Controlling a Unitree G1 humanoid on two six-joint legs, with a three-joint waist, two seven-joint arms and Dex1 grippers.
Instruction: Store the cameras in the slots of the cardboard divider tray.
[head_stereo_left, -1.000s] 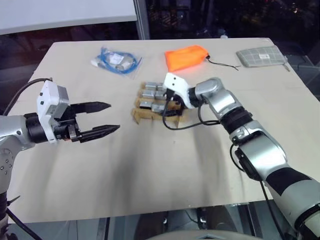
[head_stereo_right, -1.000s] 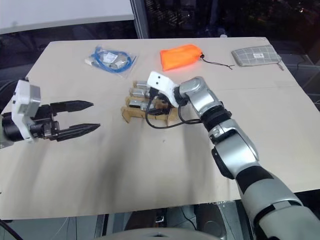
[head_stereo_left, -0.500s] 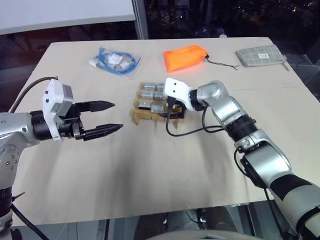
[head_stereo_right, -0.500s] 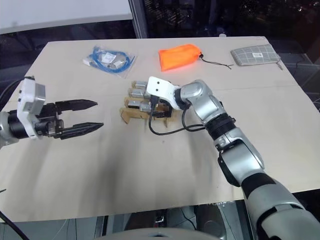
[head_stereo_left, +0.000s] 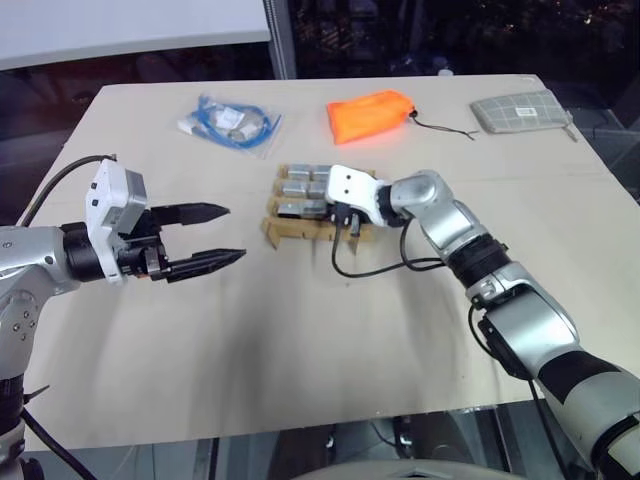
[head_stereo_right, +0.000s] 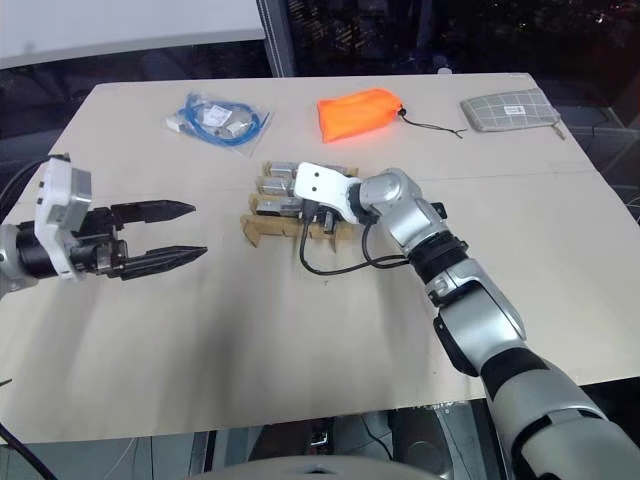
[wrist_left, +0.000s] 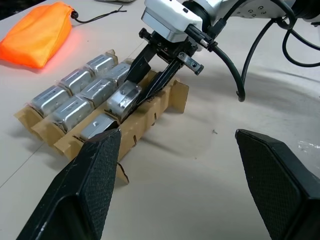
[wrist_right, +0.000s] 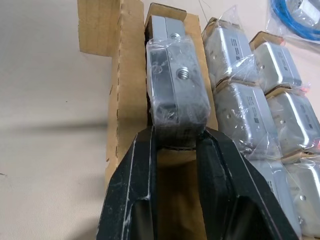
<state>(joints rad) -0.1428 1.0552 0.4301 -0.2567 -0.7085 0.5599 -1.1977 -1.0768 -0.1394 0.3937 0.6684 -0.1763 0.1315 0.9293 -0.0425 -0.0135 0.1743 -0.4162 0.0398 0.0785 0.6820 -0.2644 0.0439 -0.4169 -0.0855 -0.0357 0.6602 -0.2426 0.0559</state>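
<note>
Right gripper (wrist_right: 176, 145) was closed on one camera (wrist_right: 175, 95), its two black fingers (wrist_right: 137, 180) pinching the near end of the block. This camera was a rectangular silver-grey metal body with rounded corners and two small threaded holes on the upward face, wrapped in crinkled clear film. It sat tilted in a slot at the end row of the cardboard divider tray (wrist_right: 117, 85), against a raw-edged corrugated divider.

Tray (head_stereo_left: 290, 232): low, tan-brown, with notched crossing walls, lying at mid-table just ahead of the right wrist. The neighbouring slots held more film-wrapped cameras (wrist_left: 75, 95) packed side by side in two rows, their smooth faces glinting.

Left gripper (head_stereo_left: 208, 236) hung above the table (head_stereo_left: 300, 330) well to the left of the tray, its tapered, matte-textured black fingers spread apart and holding nothing.

Table surface was pale, matte and flat. Along its far side lay a clear bag with a coiled blue cable (head_stereo_left: 232, 122), a soft orange drawstring pouch (head_stereo_left: 371, 115) and a flat grey gridded pouch (head_stereo_left: 522, 110). A black cable looped from the right wrist onto the table.
</note>
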